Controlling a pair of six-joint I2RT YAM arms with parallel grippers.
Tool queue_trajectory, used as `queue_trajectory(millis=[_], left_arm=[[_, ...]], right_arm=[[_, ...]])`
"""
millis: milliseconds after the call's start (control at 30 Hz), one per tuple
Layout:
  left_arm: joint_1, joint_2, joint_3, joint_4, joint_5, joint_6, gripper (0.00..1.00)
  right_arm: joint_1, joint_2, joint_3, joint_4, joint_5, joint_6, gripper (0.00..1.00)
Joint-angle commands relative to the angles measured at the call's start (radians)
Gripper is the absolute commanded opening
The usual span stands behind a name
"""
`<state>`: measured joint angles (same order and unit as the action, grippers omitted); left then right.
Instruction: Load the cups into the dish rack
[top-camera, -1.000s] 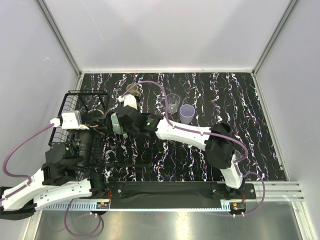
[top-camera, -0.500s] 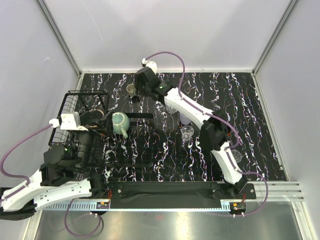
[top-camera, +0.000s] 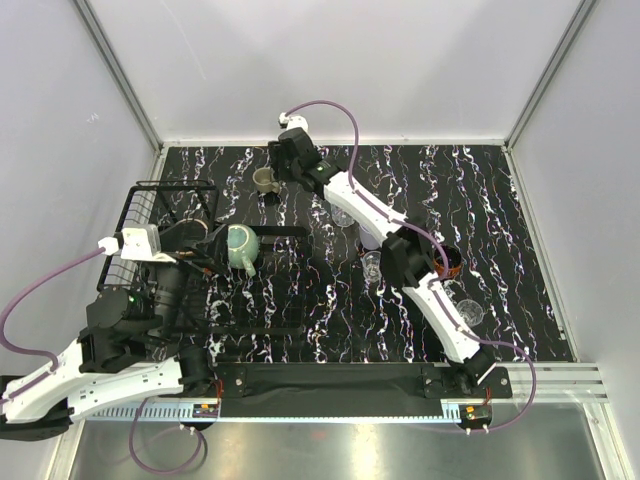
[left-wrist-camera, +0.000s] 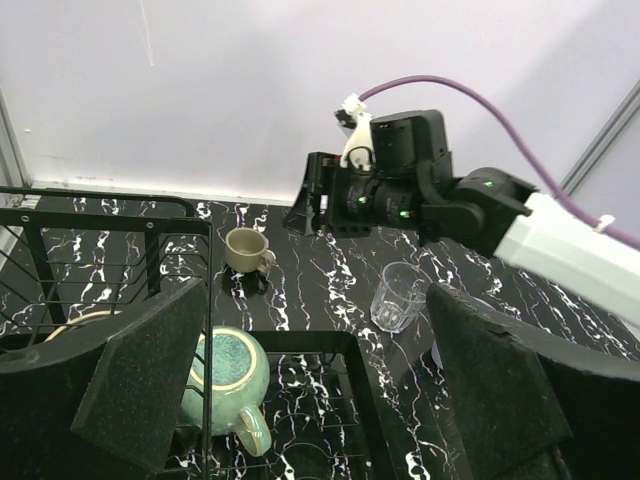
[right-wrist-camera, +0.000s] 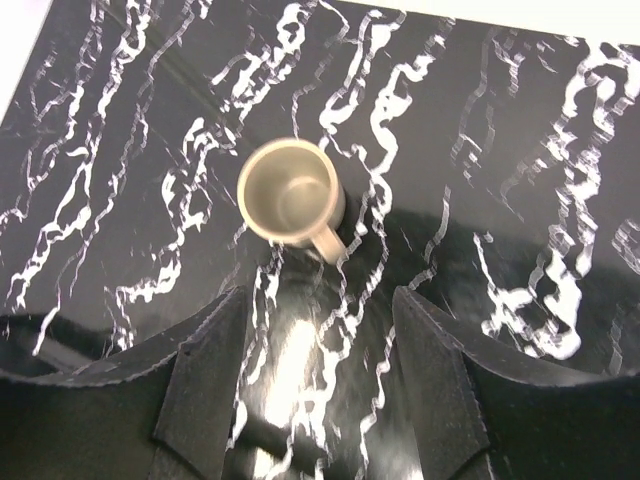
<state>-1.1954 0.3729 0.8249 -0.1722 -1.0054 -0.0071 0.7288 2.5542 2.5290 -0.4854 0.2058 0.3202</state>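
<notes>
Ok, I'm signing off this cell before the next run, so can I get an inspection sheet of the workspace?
Surface: black marbled table, no spills seen.
Job's things: dish rack at left, teal mug on its tray; olive mug and clear glasses on the table.
Clutter: nothing seen.
Grippers: left gripper open, empty; right gripper open, above the olive mug.
Cables: purple cables loop off each arm, away from the cups.
Surroundings: white walls, metal frame.

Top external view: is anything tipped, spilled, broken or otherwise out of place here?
Nothing stands out. The olive-beige mug stands upright and empty on the table, the teal mug sits mouth-down in the dish rack, and the clear glass is upright. No spill or breakage shows.
</notes>
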Motion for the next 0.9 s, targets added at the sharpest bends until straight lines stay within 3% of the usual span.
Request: queue_trajectory(millis=[0, 333, 867], left_arm=[[-0.001, -0.011, 0.036, 0.027, 0.028, -0.030, 0.99], [-0.001, -0.008, 0.033, 0.028, 0.042, -0.042, 0.99], [-0.001, -0.034, 0.031, 0.025, 0.045, -0.050, 0.99]], right_arm=[[0.000, 0.060, 0.080, 0.091, -0.032, -0.041, 0.66], [-0.006, 0.182, 0.142, 0.264, -0.015, 0.036, 0.64], [-0.005, 0.185, 0.036, 0.261, -0.174, -0.027, 0.58]])
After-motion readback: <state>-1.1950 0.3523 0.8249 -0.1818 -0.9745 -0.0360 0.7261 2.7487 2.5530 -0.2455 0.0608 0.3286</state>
